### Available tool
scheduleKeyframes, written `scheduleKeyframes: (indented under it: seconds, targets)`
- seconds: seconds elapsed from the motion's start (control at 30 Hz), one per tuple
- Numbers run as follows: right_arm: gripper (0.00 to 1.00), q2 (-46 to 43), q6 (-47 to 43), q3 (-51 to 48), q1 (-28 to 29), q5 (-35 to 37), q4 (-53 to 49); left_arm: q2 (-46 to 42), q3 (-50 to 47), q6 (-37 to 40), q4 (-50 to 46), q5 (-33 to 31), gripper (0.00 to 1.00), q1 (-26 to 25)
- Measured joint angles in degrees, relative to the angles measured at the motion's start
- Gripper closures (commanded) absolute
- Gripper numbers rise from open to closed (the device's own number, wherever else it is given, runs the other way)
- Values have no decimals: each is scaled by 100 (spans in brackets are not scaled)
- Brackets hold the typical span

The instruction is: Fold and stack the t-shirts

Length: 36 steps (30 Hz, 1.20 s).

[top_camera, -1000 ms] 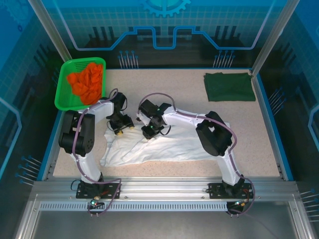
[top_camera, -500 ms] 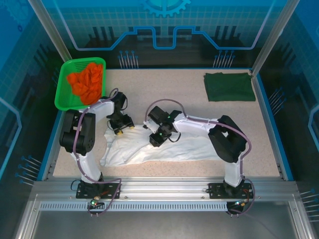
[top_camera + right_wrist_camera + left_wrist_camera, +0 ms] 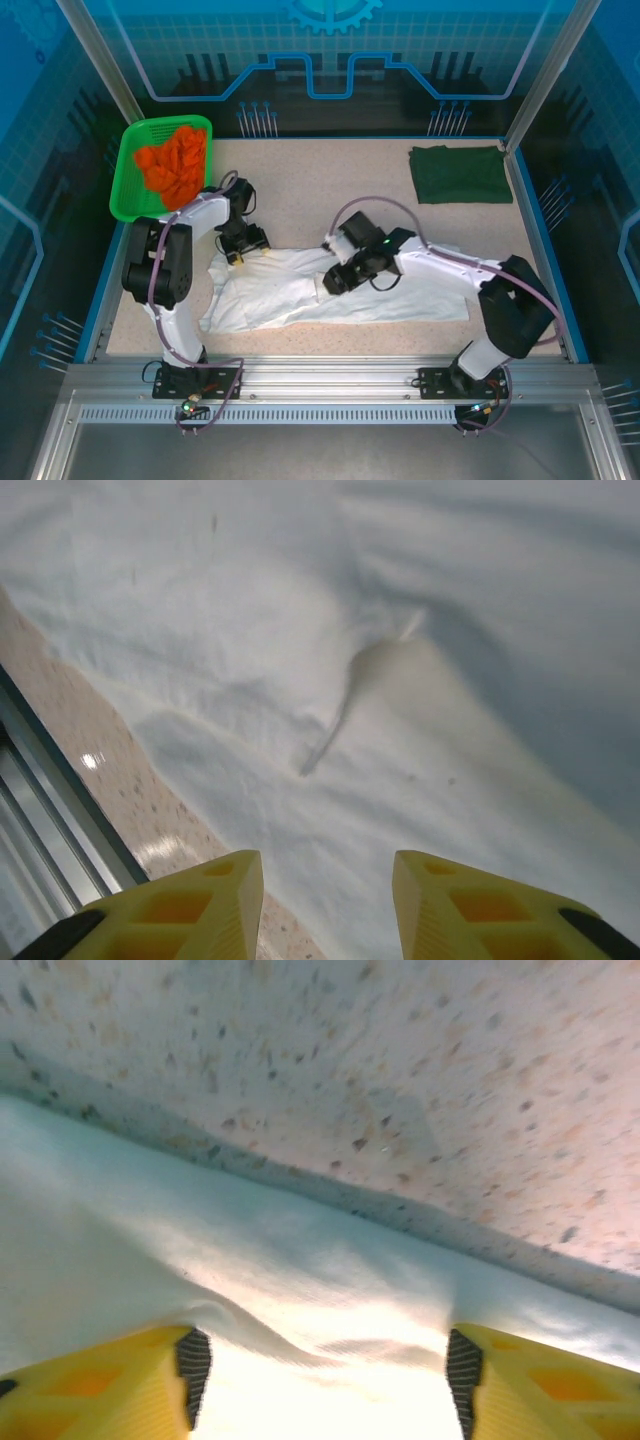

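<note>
The white t-shirt (image 3: 285, 297) lies spread in a wide, wrinkled band across the near half of the table. The dark green t-shirt (image 3: 460, 174) sits folded at the back right corner. My left gripper (image 3: 241, 251) rests at the white shirt's upper left edge. In the left wrist view this gripper (image 3: 320, 1365) is open, its pads wide apart, with white cloth (image 3: 300, 1260) lying between them. My right gripper (image 3: 335, 282) hovers over the shirt's middle. Seen from the right wrist, it (image 3: 328, 885) is open above flat white cloth (image 3: 400, 630) and grips nothing.
A green mesh basket (image 3: 130, 165) holding orange cloth stands at the back left corner. Bare speckled tabletop (image 3: 330, 190) stretches behind the white shirt. The table's raised blue rim (image 3: 545, 250) runs along the right side.
My right arm swung to the right and nearer, and its gripper opened and let go of the white shirt. The shirt still reaches about as far to the right. The left jaws widened slightly.
</note>
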Motion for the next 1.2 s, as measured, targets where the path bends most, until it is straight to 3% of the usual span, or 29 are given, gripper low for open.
scheduleKeyframes:
  seconds: [0.2, 0.33, 0.47, 0.63, 0.8, 1.0, 1.2]
  targets:
    - [58, -313, 1045, -13, -1910, 332, 0, -1003, 157, -188, -13, -317, 40, -203]
    - [58, -212, 1510, -136, -3071, 555, -114, -1910, -459, -638, 476, -308, 50, -540]
    - [59, 225, 1821, -291, -3974, 568, -175, -1663, -1268, -999, 835, -157, 53, -629]
    - [59, 1226, 1917, 39, -4485, 560, -470, -863, -1565, -1156, 909, -302, 54, -610]
    - [53, 1325, 2164, 170, -4898, 387, -490, -713, -1344, -1185, 949, -409, 48, -446]
    - [50, 730, 2505, -420, -5453, 249, -407, -48, -444, -1075, 756, -450, 42, -341]
    - [42, -632, 2575, -903, -5281, 407, -531, 835, 944, -890, 479, -400, 20, -380]
